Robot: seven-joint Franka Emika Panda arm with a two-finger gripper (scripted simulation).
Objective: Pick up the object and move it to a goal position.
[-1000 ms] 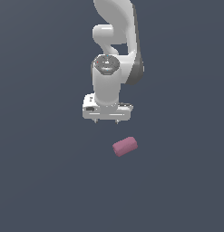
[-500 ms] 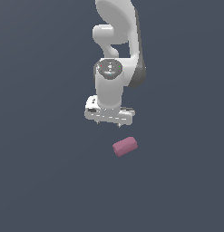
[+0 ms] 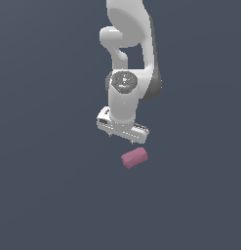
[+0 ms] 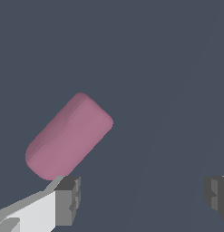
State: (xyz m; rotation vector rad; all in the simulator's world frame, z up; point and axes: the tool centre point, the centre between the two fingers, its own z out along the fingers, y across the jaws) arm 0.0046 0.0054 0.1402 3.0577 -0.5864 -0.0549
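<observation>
My gripper [image 4: 140,199] is spread wide, its 2 fingers [image 4: 68,200] far apart and grasping nothing. Just past 1 fingertip in the wrist view lies the pink block [image 4: 69,136], angled across the plain dark floor [image 4: 168,68] and off to that finger's side, not centred between my jaws. In the exterior view my gripper [image 3: 124,136] hangs just above the block [image 3: 134,157], which lies flat, slightly toward the exterior view's right.

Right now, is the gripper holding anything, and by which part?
Nothing is held. The gripper is open, and the pink block lies outside its fingers, ungrasped.
</observation>
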